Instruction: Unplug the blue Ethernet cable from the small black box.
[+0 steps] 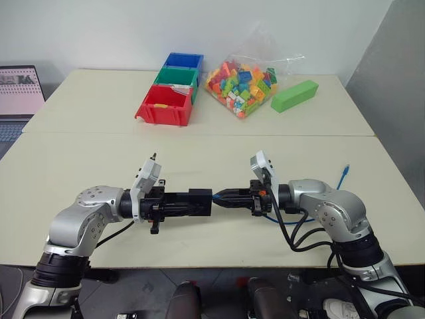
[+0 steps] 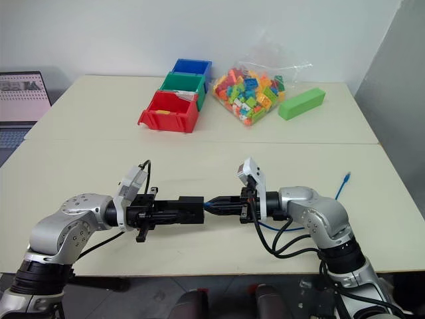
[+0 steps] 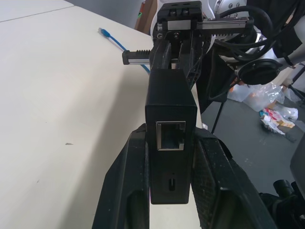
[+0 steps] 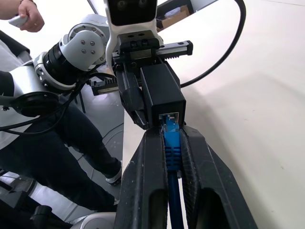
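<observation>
While the plug of the thin bright-blue Ethernet cable (image 4: 172,143) sits seated in the port of the small flat matte-black box (image 4: 161,90), the unplugging itself is not yet done. Left gripper (image 1: 199,201) has its two black fingers clamped on the box, holding it level above the near table edge, between the two arms. Right gripper (image 4: 171,131) has its fingers pinched narrow on the blue plug body just behind the port. Judgement: grasp stage complete on both sides; what remains is the pull apart. The far end of the cable (image 1: 343,174) lies loose on the table to the right. Surface: pale cream tabletop (image 1: 86,159), with a seam across it. Towards the back stand red, green and blue plastic bins (image 1: 166,105), a clear bag of coloured bricks (image 1: 242,85) and a green rectangular block (image 1: 294,95). White wall behind; laptop (image 1: 18,93) at far left.
</observation>
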Motion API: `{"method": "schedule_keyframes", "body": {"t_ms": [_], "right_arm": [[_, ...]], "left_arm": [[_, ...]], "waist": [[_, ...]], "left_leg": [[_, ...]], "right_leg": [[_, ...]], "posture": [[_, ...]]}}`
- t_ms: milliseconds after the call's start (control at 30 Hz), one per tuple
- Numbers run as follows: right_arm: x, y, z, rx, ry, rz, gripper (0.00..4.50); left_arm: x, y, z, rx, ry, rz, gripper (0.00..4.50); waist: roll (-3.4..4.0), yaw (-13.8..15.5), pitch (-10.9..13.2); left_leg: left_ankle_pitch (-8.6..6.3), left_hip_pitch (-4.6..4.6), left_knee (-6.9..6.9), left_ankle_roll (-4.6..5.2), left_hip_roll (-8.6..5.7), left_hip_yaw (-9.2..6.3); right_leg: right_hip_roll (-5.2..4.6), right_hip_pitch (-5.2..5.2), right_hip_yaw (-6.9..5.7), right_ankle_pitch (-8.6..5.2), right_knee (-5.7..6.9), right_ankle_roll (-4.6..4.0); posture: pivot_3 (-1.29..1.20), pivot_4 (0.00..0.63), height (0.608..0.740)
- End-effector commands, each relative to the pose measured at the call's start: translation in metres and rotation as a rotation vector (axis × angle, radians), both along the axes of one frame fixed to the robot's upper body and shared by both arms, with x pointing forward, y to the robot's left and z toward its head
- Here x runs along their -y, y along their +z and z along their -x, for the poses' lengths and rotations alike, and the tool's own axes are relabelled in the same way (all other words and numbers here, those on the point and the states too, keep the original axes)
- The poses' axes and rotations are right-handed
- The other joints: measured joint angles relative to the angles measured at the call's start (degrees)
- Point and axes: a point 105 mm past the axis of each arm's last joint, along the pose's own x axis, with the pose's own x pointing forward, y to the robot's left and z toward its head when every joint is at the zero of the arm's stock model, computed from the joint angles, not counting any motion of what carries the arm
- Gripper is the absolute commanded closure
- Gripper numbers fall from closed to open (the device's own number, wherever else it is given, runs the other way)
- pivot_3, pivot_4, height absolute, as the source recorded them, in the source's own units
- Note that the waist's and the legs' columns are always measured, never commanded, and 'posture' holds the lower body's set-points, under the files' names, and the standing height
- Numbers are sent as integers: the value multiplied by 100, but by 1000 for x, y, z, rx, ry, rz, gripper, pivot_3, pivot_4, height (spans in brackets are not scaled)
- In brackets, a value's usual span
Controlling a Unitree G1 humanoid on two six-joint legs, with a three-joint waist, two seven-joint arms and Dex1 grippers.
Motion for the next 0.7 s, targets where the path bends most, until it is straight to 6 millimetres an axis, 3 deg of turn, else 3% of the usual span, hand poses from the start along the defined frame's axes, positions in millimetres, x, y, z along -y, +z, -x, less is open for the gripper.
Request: {"method": "schedule_keyframes", "body": {"t_ms": [33,267,600,700], "right_arm": [[0,9,3,31,33,-20,4411],[2,7,1,16,37,-10,4411],[29,-5,-8,-24,-61,29,4465],[34,-5,-21,7,-151,15,4465]], "left_arm": [[2,7,1,35,-10,6,3706],[-1,6,1,36,-5,-1,3706],[-22,0,8,13,110,-5,3706],[-31,-1,6,16,177,-8,3706]], "waist": [[0,-1,0],[0,-10,0],[0,-40,1],[0,-48,1]], "left_leg": [[0,0,0,0,0,0],[0,0,0,0,0,0],[0,-1,-3,0,1,-1],[0,-1,-3,0,1,-2]], "right_leg": [[0,0,0,0,0,0],[0,0,1,0,0,0],[-1,0,8,0,-4,0],[-1,0,10,0,-3,0]], "posture": [[0,150,740],[0,150,740],[0,150,740],[0,150,740]]}}
